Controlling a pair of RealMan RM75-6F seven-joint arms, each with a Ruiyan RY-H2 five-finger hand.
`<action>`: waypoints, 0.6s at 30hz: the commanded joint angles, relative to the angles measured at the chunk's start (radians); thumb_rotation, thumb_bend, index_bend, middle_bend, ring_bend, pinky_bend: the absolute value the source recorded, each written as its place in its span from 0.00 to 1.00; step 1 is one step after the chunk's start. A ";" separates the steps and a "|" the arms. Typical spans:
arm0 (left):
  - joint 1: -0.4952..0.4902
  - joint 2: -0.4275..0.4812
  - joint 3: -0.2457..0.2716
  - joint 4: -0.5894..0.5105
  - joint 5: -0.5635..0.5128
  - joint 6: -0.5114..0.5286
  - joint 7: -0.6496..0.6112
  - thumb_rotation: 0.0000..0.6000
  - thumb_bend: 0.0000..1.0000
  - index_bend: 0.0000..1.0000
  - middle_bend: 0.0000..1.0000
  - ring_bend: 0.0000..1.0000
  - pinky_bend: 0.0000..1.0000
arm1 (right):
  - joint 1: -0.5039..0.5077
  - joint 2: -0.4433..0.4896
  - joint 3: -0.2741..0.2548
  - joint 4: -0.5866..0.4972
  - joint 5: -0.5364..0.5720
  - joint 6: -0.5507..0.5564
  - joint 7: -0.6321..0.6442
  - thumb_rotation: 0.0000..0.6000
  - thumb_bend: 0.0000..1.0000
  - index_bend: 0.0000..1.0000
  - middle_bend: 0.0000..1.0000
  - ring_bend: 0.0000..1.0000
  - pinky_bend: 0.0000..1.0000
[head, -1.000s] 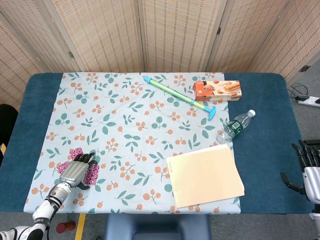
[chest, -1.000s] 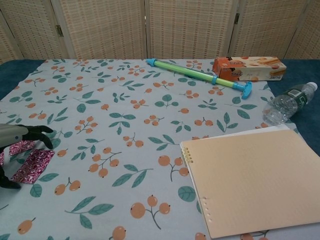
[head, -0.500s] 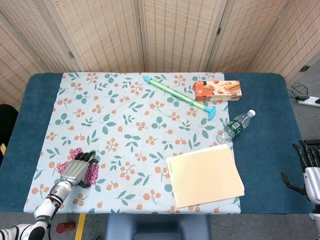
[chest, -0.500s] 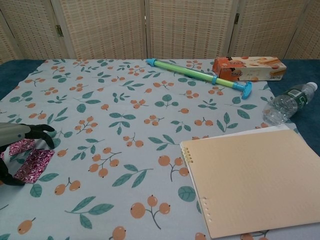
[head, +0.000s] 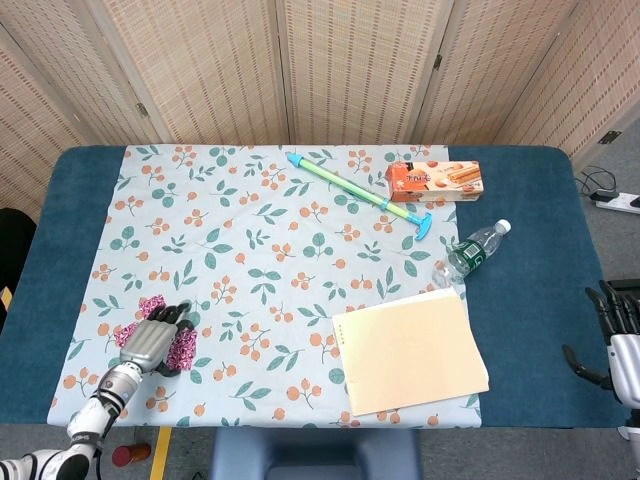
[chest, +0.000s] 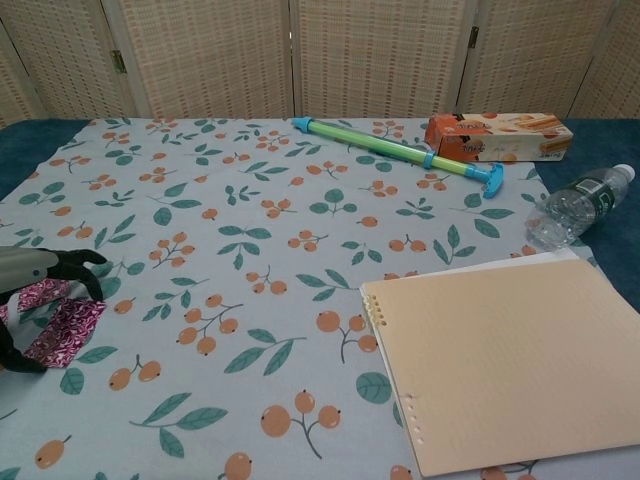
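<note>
Head view high, downward; chest view low, nearer; tablecloth (head: 270, 250) shared.

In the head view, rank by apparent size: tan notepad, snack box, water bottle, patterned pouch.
1. tan notepad, clearly largest.
2. snack box.
3. water bottle, near the box in length but narrower.
4. patterned pouch, partly covered by the left hand, so unsure.

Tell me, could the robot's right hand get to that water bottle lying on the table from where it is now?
Probably yes. The right hand hangs off the table's right edge, fingers apart and holding nothing. The water bottle lies on that side, with only bare blue table between them. How far the arm stretches is unclear.
</note>
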 joint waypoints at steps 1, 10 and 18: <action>0.003 0.003 0.000 -0.003 0.007 0.006 -0.007 1.00 0.22 0.32 0.00 0.00 0.00 | 0.000 0.001 0.000 -0.002 -0.001 0.002 -0.001 0.83 0.36 0.00 0.00 0.00 0.00; 0.019 0.043 -0.001 -0.035 0.023 0.034 -0.030 1.00 0.23 0.32 0.00 0.00 0.00 | -0.001 0.006 0.002 -0.007 -0.004 0.008 -0.004 0.84 0.36 0.00 0.00 0.00 0.00; 0.045 0.095 -0.021 -0.041 0.004 0.062 -0.086 1.00 0.23 0.32 0.00 0.00 0.00 | 0.000 0.008 0.004 -0.006 -0.005 0.009 -0.003 0.83 0.36 0.00 0.00 0.00 0.00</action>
